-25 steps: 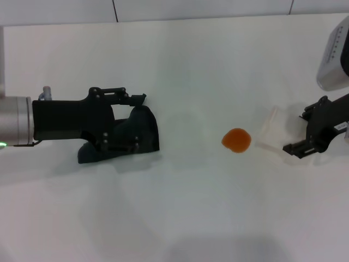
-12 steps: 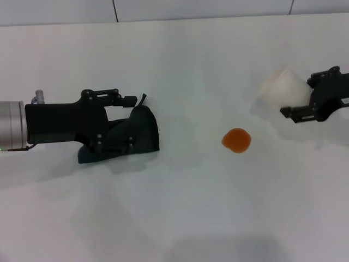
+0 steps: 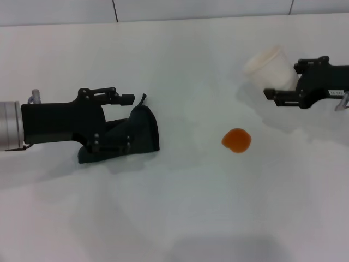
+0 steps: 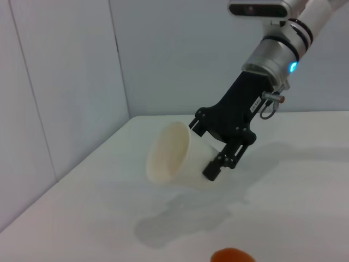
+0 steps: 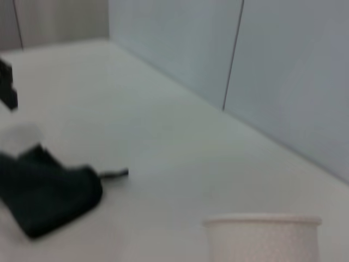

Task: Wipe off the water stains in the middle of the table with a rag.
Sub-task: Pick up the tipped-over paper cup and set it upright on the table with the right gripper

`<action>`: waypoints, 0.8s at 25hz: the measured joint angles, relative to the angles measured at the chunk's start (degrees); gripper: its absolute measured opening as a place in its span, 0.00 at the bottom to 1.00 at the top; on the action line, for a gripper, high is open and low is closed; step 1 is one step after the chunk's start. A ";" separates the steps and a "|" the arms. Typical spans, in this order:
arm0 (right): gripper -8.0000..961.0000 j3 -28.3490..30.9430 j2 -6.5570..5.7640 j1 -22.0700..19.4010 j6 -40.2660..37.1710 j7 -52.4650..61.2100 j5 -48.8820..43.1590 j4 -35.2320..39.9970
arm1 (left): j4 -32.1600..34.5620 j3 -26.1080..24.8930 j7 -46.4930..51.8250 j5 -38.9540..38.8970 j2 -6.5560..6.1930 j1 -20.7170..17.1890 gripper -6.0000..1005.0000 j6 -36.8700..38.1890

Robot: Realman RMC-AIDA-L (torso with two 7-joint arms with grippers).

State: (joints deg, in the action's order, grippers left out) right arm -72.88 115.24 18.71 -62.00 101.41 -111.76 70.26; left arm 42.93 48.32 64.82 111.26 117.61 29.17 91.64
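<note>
White table [image 3: 180, 218], glossy orange water stains [image 3: 236, 140], crumpled dark rag [image 3: 140, 131]

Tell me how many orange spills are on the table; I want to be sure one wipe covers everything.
1. The single orange blotch lies mid-table, between the rag at the left gripper and the paper cup in the right gripper. No others show.

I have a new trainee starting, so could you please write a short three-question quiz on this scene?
1. True or false: the rag already covers the water stains.
2. What does the right gripper hold? A) rag B) white paper cup C) nothing
3. Which gripper is at the rag on the table?

Key: 1. False, they lie apart. 2. B, lifted and tilted. 3. The left gripper.
</note>
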 joint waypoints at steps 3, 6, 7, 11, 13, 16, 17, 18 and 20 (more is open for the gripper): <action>0.69 1.11 -0.02 -0.10 0.45 -6.33 7.49 -4.19 | 0.00 -0.38 -0.38 0.00 -0.02 -0.01 0.72 0.03; 0.69 1.50 -0.02 -0.59 0.57 -14.67 16.51 -9.66 | -0.03 -0.83 -0.80 0.00 -0.02 -0.12 0.72 0.04; 0.69 1.52 -0.02 -0.68 0.60 -17.19 19.31 -11.43 | -0.04 -0.87 -0.84 0.00 -0.02 -0.17 0.72 0.04; 0.69 1.54 -0.02 -0.62 0.31 -26.32 28.52 -19.21 | -0.04 -0.87 -0.97 0.00 -0.02 -0.17 0.71 0.07; 0.69 1.41 -0.02 -0.22 0.22 -30.15 31.73 -22.99 | -0.04 -0.86 -1.32 0.00 -0.02 -0.18 0.71 0.11; 0.69 0.95 0.01 0.03 0.14 -34.39 34.96 -26.87 | -0.04 -0.82 -1.48 0.00 -0.02 -0.17 0.71 0.13; 0.69 0.90 0.03 0.10 0.17 -35.52 35.67 -27.85 | -0.04 -0.80 -1.52 0.00 -0.02 -0.15 0.71 0.15; 0.69 0.86 0.05 0.28 0.23 -36.71 36.39 -28.94 | -0.04 -0.78 -1.56 0.00 -0.02 -0.12 0.71 0.20; 0.69 0.84 0.05 0.92 0.35 -39.14 38.00 -31.36 | -0.04 -0.79 -1.72 0.00 -0.01 -0.14 0.71 0.47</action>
State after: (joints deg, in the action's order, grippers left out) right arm -72.04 115.30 19.63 -61.66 62.27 -73.76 38.90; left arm 42.89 47.53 63.10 111.27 117.60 29.04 92.11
